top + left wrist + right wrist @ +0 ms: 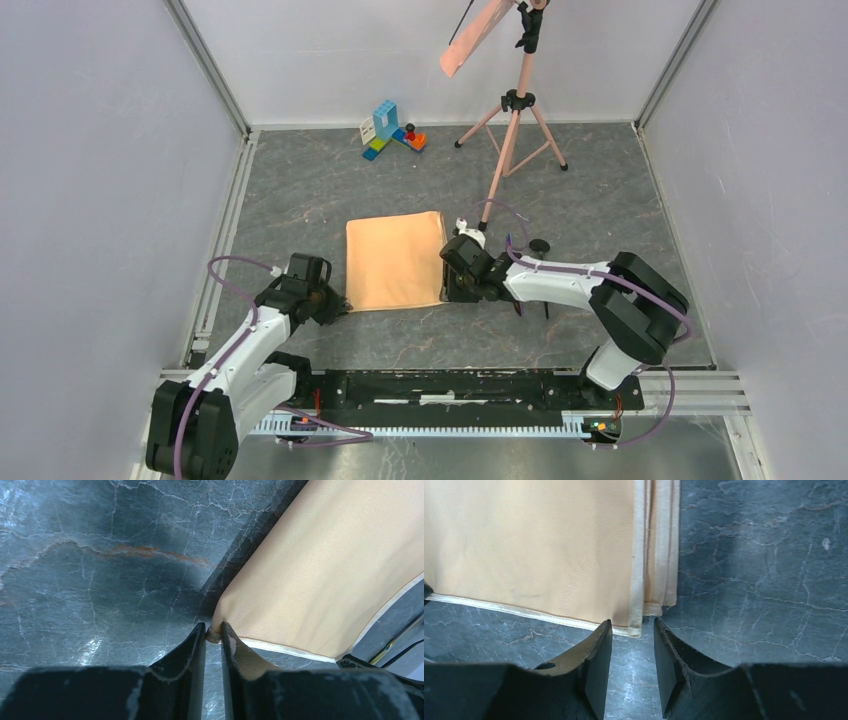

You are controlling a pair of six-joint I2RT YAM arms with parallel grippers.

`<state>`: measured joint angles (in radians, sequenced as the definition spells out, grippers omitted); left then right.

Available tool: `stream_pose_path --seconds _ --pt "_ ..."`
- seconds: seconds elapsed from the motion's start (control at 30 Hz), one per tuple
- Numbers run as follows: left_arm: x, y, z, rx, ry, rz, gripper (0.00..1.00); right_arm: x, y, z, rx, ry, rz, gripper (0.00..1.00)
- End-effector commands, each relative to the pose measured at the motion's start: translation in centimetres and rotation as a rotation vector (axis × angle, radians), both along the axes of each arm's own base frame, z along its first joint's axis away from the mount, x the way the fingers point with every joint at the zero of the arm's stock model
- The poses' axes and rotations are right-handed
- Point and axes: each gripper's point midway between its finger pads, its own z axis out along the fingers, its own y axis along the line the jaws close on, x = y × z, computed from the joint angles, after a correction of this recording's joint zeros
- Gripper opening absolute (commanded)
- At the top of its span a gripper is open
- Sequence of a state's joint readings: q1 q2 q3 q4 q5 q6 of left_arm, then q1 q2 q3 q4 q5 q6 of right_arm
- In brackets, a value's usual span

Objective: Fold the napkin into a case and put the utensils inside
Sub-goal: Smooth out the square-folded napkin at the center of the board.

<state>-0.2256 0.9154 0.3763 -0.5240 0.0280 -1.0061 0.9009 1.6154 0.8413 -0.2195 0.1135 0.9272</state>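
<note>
The peach-tan napkin lies flat on the grey marbled table as a folded rectangle, its layered hems showing along the right edge. No narrow case is in view. My left gripper is at the napkin's near left corner, and its fingertips are shut on that corner. At the near right corner my right gripper stands open, with the corner just ahead of the gap. Of the utensils I see a black round end beyond the right arm and two thin handle ends sticking out on its near side.
A pink tripod stands at the back right and carries a stiff salmon strip. Coloured toy bricks sit at the back centre. White walls enclose three sides. A black rail runs along the near edge.
</note>
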Motion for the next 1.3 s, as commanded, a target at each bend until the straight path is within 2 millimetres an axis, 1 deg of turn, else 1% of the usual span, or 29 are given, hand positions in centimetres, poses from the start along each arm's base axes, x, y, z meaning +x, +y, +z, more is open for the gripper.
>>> stream_pose_path --seconds 0.0,0.2,0.27,0.4,0.53,0.63,0.73,0.87,1.03,1.1,1.17,1.27 --pt "0.1 0.6 -0.1 0.035 -0.018 -0.012 0.23 0.8 0.4 1.2 -0.087 -0.07 0.035 0.42" --pt "0.2 1.0 -0.3 0.059 -0.02 -0.003 0.22 1.7 0.9 2.2 -0.118 -0.112 0.052 0.42" --pt "0.2 1.0 -0.3 0.059 -0.02 -0.003 0.22 1.8 1.1 2.1 -0.124 -0.113 0.057 0.42" --pt "0.2 1.0 -0.3 0.058 -0.021 -0.003 0.22 1.8 1.5 1.4 -0.119 -0.098 0.069 0.41" --pt "0.2 1.0 -0.2 0.058 -0.021 -0.003 0.22 1.6 1.5 0.7 -0.128 -0.082 0.069 0.34" --pt "0.2 1.1 -0.2 0.06 -0.023 -0.004 0.22 1.3 1.9 0.3 -0.107 -0.067 0.076 0.34" --pt "0.3 1.0 -0.1 0.056 -0.026 -0.003 0.22 0.9 2.1 -0.3 -0.096 -0.042 0.076 0.37" --pt "0.4 1.0 0.0 0.055 -0.028 -0.004 0.22 0.8 1.2 -1.3 -0.121 -0.027 0.035 0.38" --pt "0.4 0.9 -0.1 0.051 -0.027 -0.003 0.21 1.0 0.4 -2.6 -0.159 -0.032 -0.004 0.34" --pt "0.3 0.9 -0.1 0.05 -0.025 -0.005 0.21 1.0 0.4 -2.7 -0.162 -0.034 -0.013 0.31" --pt "0.3 0.9 -0.1 0.051 -0.027 -0.006 0.21 1.2 0.5 -2.5 -0.158 -0.046 -0.017 0.26" --pt "0.4 1.0 0.2 0.059 -0.036 -0.009 0.2 1.7 0.9 -1.2 -0.157 -0.073 -0.005 0.2"
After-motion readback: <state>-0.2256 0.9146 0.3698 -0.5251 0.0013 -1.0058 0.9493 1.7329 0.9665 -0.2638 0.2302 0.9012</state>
